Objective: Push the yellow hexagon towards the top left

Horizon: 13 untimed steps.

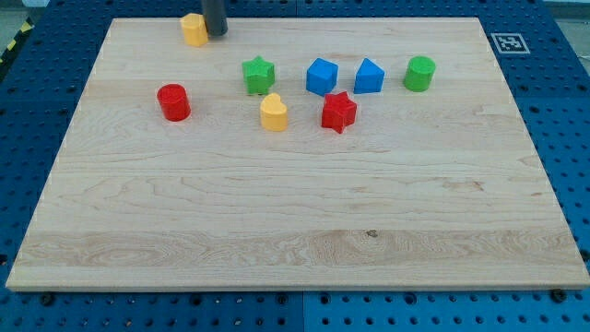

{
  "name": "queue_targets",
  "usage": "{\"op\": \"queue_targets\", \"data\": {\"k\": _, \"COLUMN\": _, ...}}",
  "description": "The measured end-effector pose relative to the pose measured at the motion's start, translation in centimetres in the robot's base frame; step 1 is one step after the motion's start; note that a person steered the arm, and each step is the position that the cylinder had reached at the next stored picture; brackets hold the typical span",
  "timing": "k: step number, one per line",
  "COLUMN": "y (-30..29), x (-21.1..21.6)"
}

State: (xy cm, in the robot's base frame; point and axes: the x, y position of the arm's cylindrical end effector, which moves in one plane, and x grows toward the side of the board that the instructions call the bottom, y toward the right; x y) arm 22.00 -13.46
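Observation:
The yellow hexagon point(194, 29) sits near the top edge of the wooden board point(295, 212), left of centre. My tip point(215, 33) is the lower end of the dark rod coming in from the view's top. It stands right beside the hexagon's right side, touching or almost touching it.
A red cylinder point(173, 101) lies at the left. A green star point(259, 75), a blue cube point(322, 77), a blue block point(369, 77) and a green cylinder point(419, 73) form a row. A yellow block point(274, 112) and a red star point(338, 112) lie below them.

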Motion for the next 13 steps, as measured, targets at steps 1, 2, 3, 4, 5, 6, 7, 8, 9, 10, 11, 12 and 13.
{"op": "queue_targets", "data": {"k": 1, "y": 0.0, "x": 0.0}}
{"op": "queue_targets", "data": {"k": 2, "y": 0.8, "x": 0.1}}
{"op": "queue_targets", "data": {"k": 3, "y": 1.5, "x": 1.2}}
{"op": "queue_targets", "data": {"k": 4, "y": 1.5, "x": 1.9}}
{"op": "queue_targets", "data": {"k": 5, "y": 1.5, "x": 1.7}}
{"op": "queue_targets", "data": {"k": 6, "y": 0.2, "x": 0.8}}
{"op": "queue_targets", "data": {"k": 7, "y": -0.8, "x": 0.7}}
{"op": "queue_targets", "data": {"k": 8, "y": -0.8, "x": 1.2}}
{"op": "queue_targets", "data": {"k": 9, "y": -0.8, "x": 2.6}}
{"op": "queue_targets", "data": {"k": 10, "y": -1.1, "x": 2.7}}
{"op": "queue_targets", "data": {"k": 11, "y": -1.9, "x": 2.1}}
{"op": "queue_targets", "data": {"k": 12, "y": -3.0, "x": 1.3}}
{"op": "queue_targets", "data": {"k": 13, "y": -4.0, "x": 0.7}}
